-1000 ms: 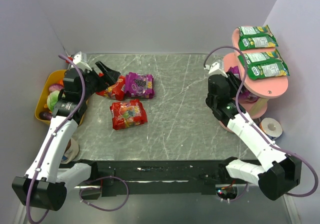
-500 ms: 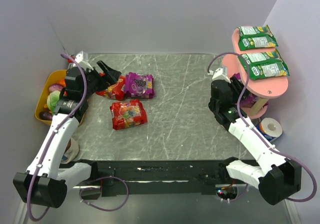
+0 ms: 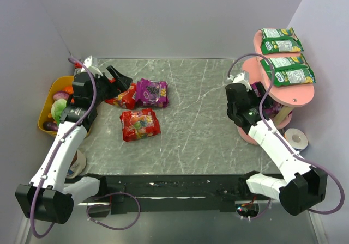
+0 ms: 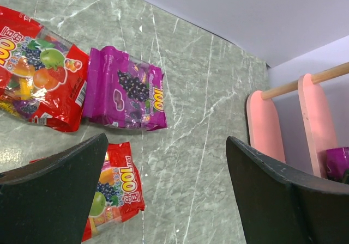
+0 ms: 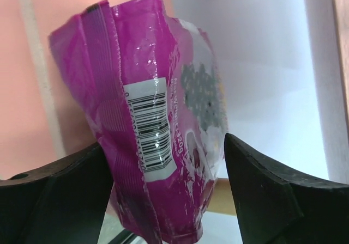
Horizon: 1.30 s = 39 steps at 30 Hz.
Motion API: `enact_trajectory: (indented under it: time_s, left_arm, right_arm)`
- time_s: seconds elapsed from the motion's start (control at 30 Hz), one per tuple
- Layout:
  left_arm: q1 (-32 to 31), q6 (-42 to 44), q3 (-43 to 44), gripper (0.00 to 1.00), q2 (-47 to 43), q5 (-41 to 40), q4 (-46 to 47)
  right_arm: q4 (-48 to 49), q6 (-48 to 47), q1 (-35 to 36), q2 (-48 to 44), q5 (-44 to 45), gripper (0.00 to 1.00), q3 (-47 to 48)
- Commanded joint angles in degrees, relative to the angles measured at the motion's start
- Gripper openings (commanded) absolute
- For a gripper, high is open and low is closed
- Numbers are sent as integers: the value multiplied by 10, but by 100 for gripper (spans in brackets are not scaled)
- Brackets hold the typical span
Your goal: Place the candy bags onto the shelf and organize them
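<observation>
The pink shelf (image 3: 299, 94) stands at the right, with green candy bags on its top board (image 3: 280, 40) and middle board (image 3: 287, 69). My right gripper (image 3: 256, 101) reaches under the middle board. In the right wrist view its jaws (image 5: 164, 141) stand wide apart around an upright purple bag (image 5: 147, 108) set against a pink board (image 5: 43, 64). My left gripper (image 3: 121, 79) is open and empty (image 4: 166, 139) above the table. Below it lie a red bag (image 3: 124, 96) (image 4: 38, 69), a purple bag (image 3: 151, 91) (image 4: 122, 89) and a second red bag (image 3: 140, 124) (image 4: 114, 195).
A yellow bowl (image 3: 48, 125) of toy vegetables sits at the left table edge. A white cup (image 3: 79, 162) stands near the left arm. A tape roll (image 3: 297, 139) lies by the shelf's foot. Walls close the left, back and right.
My right gripper has sunk a little and opened. My left gripper has hardly moved. The bags on the table lie as before.
</observation>
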Motion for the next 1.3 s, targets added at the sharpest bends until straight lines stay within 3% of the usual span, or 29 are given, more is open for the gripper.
enact_trajectory:
  time_s: [0.0,0.33,0.63,0.93,1.27]
  left_arm:
    - [-3,10,19,96,-8,-10,21]
    - [-3,10,19,96,1,-9,25]
    - [-2,10,22,96,6,-10,24]
    - [-3,10,22,96,12,-10,26]
    - [-3,12,22,96,11,-11,20]
  right_arm:
    - [-103,123,2,0,-36,86,71]
    - [-183,210,16,9,-81,89,107]
    - [-171,224,83,4,-40,85,129]
    - [-114,192,72,26,-6,68,117]
    - [-132,239,18,44,-15,55,103]
